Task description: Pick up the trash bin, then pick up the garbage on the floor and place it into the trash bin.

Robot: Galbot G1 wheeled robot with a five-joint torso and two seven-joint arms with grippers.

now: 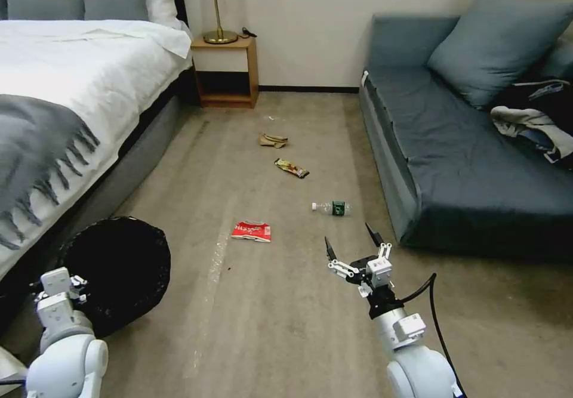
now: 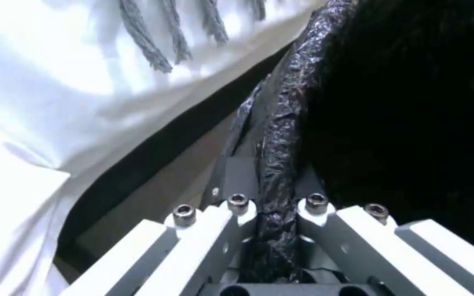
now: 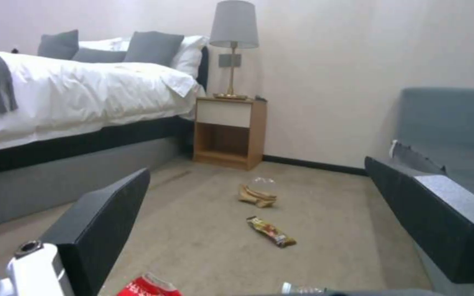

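Floor (image 1: 286,326): beige carpet between bed and sofa. Lying on it in a rough line, each apart from the next: clear plastic piece farthest, tan paper scrap (image 1: 273,141), brown-gold candy wrapper (image 1: 291,168), clear bottle (image 1: 330,208) on its side, green label, red snack packet (image 1: 252,231) nearest. Wooden nightstand (image 1: 227,73) stands by the far wall.

Five litter items on the carpet: one red snack packet (image 1: 251,231), one clear bottle (image 1: 330,208), one candy wrapper (image 1: 291,168), one paper scrap (image 1: 273,141), one clear plastic piece; one black trash bin (image 1: 122,267); two grippers
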